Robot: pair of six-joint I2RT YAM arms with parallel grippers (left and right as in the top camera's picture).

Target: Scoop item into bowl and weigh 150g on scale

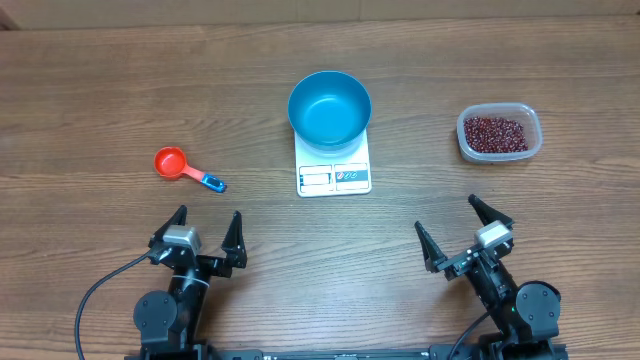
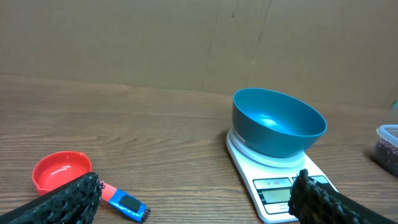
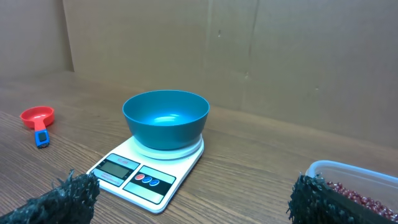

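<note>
Claws left gripper at seven o'clock and right gripper at five are held spread wide, empty. One bowl is seated on one scale at twelve, one tub of beans at three, one scoop at nine. One wood-grain table is backed by a cardboard wall.

You have the scale at the middle of the table, with its display edge toward the arms. The bowl sits on the scale's far half. On the left arm's side, well apart from the scale, lies the measuring scoop, cup outward and handle toward the scale. On the right arm's side, well apart, stands the tub, with the beans in it. The left gripper is before the scoop and the right gripper is before the tub. Neither touches anything.
</note>
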